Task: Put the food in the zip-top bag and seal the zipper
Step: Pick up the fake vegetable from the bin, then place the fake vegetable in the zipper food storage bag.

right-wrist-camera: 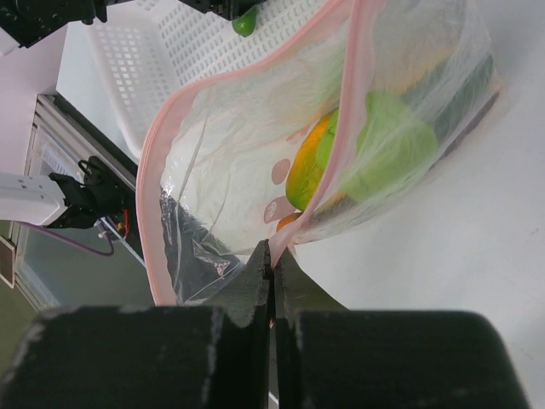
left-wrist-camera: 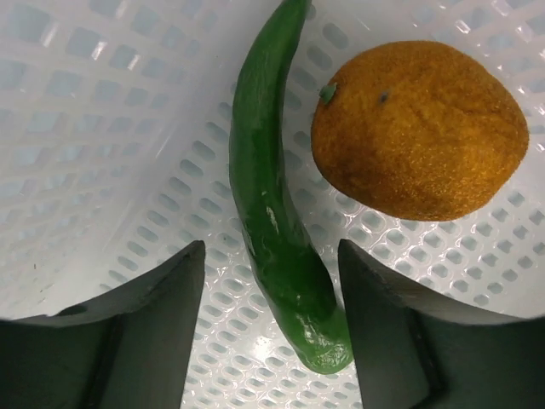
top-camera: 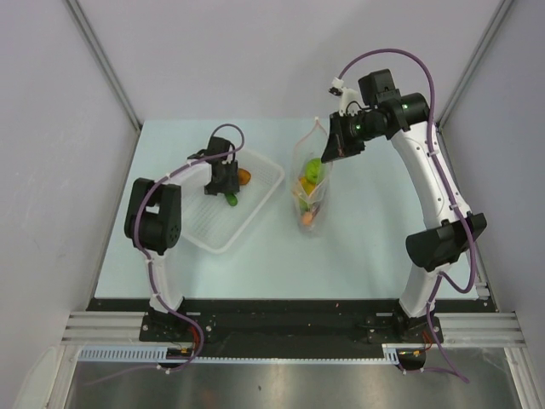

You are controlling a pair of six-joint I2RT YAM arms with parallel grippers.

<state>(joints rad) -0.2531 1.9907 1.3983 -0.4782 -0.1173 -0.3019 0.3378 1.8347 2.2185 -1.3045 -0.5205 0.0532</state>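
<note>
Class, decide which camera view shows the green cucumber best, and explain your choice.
The left wrist view: the cucumber runs the full frame, lying in the tray between the fingers of the left tool. The top view shows only a small green end; the right wrist view, a tip at its upper edge.

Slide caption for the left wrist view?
Left gripper, jaws open, straddles green cucumber in white tray; orange fruit beside it.

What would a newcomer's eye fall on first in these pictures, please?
The clear crinkly plastic bag, pink-edged and holding colourful toy food, stands mid-table, pinched by the right gripper. In the white perforated tray on the left, the left gripper straddles a green toy cucumber beside an orange fruit.
</note>
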